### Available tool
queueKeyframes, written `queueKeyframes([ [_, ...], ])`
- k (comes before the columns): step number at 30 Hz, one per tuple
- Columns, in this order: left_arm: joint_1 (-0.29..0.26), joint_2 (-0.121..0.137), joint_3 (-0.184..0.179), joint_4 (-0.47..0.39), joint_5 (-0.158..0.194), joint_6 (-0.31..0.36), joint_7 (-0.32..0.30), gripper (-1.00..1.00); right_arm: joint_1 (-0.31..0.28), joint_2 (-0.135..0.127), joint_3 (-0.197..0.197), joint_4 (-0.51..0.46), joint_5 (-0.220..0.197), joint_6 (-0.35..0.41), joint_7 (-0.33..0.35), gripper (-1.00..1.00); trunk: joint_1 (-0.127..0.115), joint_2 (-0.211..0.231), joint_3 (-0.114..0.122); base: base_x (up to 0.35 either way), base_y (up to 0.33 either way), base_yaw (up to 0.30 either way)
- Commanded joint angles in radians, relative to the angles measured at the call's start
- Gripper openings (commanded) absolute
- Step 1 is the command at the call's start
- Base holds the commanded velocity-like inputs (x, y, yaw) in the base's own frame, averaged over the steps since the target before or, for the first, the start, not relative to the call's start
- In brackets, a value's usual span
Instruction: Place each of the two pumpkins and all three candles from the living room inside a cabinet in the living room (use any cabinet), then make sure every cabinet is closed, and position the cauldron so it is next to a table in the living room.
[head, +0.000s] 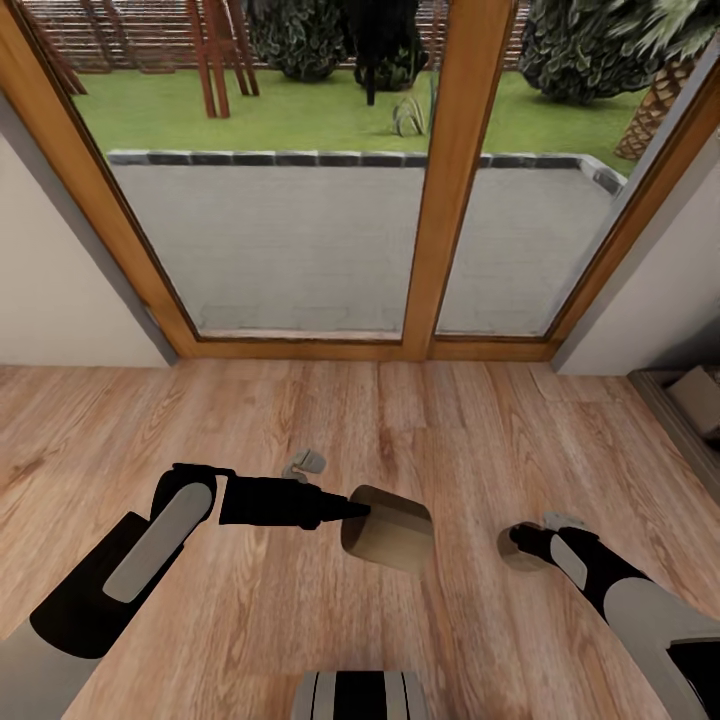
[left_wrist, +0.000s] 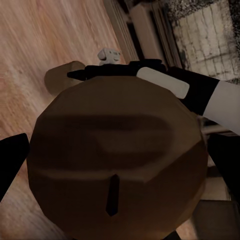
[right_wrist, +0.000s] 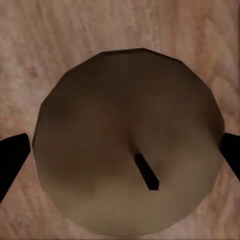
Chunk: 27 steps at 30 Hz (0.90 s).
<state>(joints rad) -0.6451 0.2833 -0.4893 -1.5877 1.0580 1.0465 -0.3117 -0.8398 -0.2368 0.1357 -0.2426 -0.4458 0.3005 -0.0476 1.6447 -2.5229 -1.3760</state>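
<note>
Wood-plank flooring (head: 300, 420) runs up to a tall timber-framed glass door (head: 440, 180) at twelve o'clock, with paving and lawn outside. From the head camera the left gripper (head: 352, 512) reaches toward the middle of the floor, and a grey-beige candle (head: 388, 528) lies on its side at its tip, flat end turned toward five o'clock. At four o'clock the right gripper (head: 520, 545) carries a second candle (head: 524, 550), mostly masked by the wrist. A dark shape (head: 690, 400) at three o'clock is cut by the frame edge; I cannot say whether it is the cabinet.

Along the left wrist camera, the first candle's wick end (left_wrist: 117, 155) sits close to the lens, and a black fingertip (left_wrist: 11, 160) shows at either flank, so the jaws look clenched on it. Beyond it, the right arm (left_wrist: 175, 82) and the other candle (left_wrist: 62, 75) are in sight above the floor.

Through the right wrist camera, the second candle's face (right_wrist: 130, 145) with its short wick is flanked by a dark fingertip (right_wrist: 10, 160) on each side; those jaws also appear to be grasping it.

As I judge it, two candles are in hand and still to be stowed. The third candle, both pumpkins, closing the cabinets and placing the cauldron seemingly remain. The small pale grey object (head: 305, 463) by the left gripper is a fitting on its wrist.
</note>
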Motion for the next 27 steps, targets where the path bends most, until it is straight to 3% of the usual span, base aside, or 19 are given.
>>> queueKeyframes([
  [1,-0.001,0.001,0.000,0.001,-0.010,0.001,-0.008,-1.00,0.000,-0.001,0.009,-0.003,-0.010,0.005,-0.005,-1.00,-0.001,0.000,0.003,0.000,0.000,0.000],
  [3,-0.001,0.001,0.000,0.004,-0.022,0.001,-0.006,-1.00,0.000,-0.002,0.009,-0.004,-0.011,0.005,-0.005,-1.00,-0.001,0.000,0.011,0.000,0.000,0.000],
  [8,-0.001,-0.002,0.002,0.007,-0.121,0.001,-0.003,-1.00,0.000,-0.004,0.009,-0.007,-0.012,0.005,-0.005,-1.00,-0.004,0.002,0.030,0.000,0.000,0.000],
  [13,-0.001,0.000,0.006,0.010,-0.171,0.001,0.023,-1.00,-0.001,-0.005,0.007,-0.008,-0.014,0.005,-0.005,-1.00,-0.006,0.003,0.050,0.000,0.000,0.000],
  [18,-0.001,-0.007,0.046,0.011,-0.231,0.001,0.166,-1.00,0.000,-0.006,0.007,-0.025,-0.016,0.004,0.002,-1.00,-0.008,0.004,0.069,0.000,0.000,0.000],
  [19,-0.001,-0.009,0.053,0.011,-0.243,0.001,0.230,-1.00,0.000,-0.007,0.006,-0.032,-0.017,0.004,0.006,-1.00,-0.009,0.004,0.073,0.000,0.000,0.000],
  [22,-0.002,-0.012,0.055,0.010,-0.253,0.001,0.374,-1.00,0.001,-0.008,0.005,-0.047,-0.017,0.004,0.008,-1.00,-0.010,0.005,0.084,0.000,0.000,0.000],
  [25,-0.002,-0.013,0.052,0.010,-0.256,0.001,0.483,-1.00,0.001,-0.007,0.005,-0.053,-0.017,0.010,0.009,-1.00,-0.011,0.006,0.096,0.000,0.000,0.000],
  [27,-0.002,-0.013,0.050,0.010,-0.257,0.001,0.522,-1.00,0.001,-0.006,0.005,-0.055,-0.018,0.010,0.009,-1.00,-0.012,0.006,0.104,0.000,0.000,0.000],
])
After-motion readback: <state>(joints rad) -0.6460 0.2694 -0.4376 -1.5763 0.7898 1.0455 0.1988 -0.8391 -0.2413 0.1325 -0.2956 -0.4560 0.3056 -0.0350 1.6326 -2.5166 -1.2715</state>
